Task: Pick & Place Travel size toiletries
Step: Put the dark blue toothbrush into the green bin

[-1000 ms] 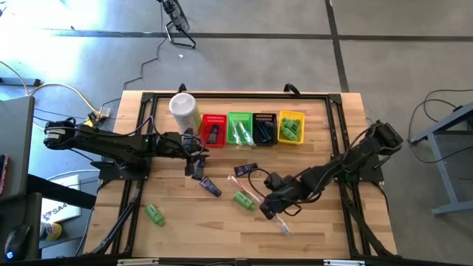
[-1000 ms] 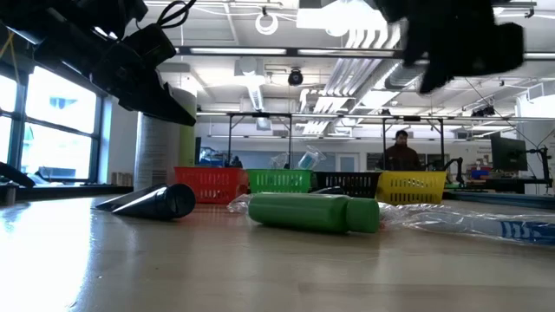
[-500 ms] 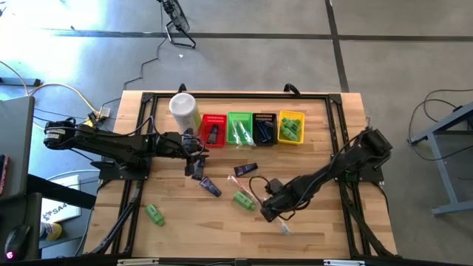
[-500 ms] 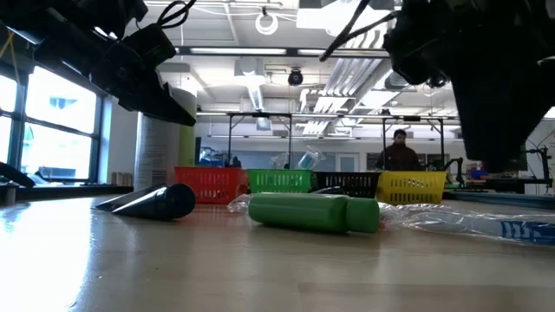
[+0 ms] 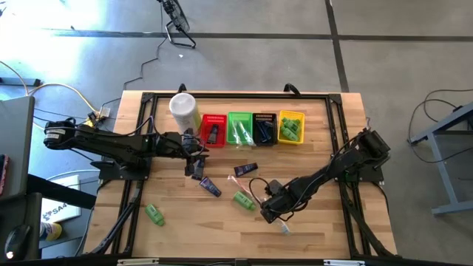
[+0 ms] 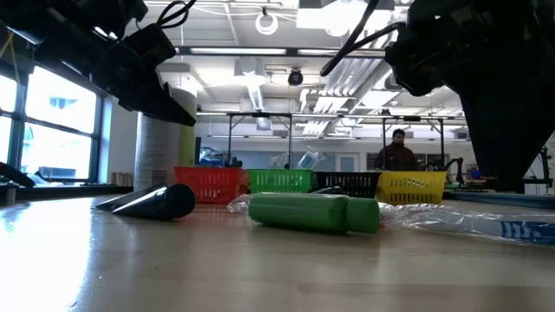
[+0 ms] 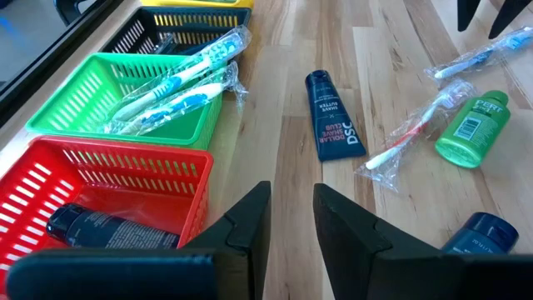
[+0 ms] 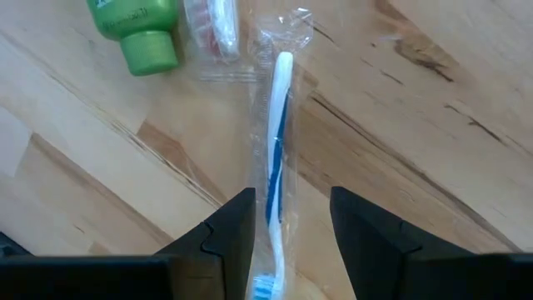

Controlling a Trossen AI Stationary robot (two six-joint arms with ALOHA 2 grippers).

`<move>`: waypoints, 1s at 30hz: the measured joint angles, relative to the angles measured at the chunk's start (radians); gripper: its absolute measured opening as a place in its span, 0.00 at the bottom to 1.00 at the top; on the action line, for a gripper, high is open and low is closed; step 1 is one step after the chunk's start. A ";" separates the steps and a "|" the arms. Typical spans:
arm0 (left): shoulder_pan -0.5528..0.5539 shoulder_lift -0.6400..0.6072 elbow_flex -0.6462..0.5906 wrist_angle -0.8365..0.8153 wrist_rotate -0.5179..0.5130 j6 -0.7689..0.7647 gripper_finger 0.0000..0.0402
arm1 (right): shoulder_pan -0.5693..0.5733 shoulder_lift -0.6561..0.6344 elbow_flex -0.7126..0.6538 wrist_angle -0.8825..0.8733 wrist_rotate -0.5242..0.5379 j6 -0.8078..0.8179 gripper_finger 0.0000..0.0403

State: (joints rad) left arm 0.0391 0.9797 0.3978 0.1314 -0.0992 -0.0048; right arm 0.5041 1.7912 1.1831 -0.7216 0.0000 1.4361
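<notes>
Toiletries are lying scattered mid-table: from the left, one green mini bottle [image 5: 154, 214] is sitting alone near the front-left edge, open wood around it. Left gripper [image 7: 290, 218] is hovering beside the red plastic basket [image 5: 213, 130], fingers slightly apart, empty. Two dark tubes [image 5: 208, 185] are lying ahead. Right gripper [image 8: 289, 225] is straddling a clear-wrapped blue-and-white toothbrush [image 8: 276, 158], fingers apart, its long axis running between them.
</notes>
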 joint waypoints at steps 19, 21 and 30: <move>0.000 0.000 0.000 0.000 -0.001 0.000 0.22 | 0.000 0.000 0.000 0.000 -0.010 0.000 0.37; 0.000 0.000 0.000 0.000 -0.001 0.000 0.22 | 0.000 0.000 0.000 -0.001 0.005 -0.001 0.37; 0.000 0.000 0.000 0.000 0.000 0.000 0.22 | -0.001 -0.001 0.000 0.004 -0.035 -0.079 0.37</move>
State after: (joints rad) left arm 0.0391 0.9798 0.3979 0.1314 -0.0994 -0.0048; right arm 0.5030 1.7901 1.1828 -0.7177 -0.0353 1.3575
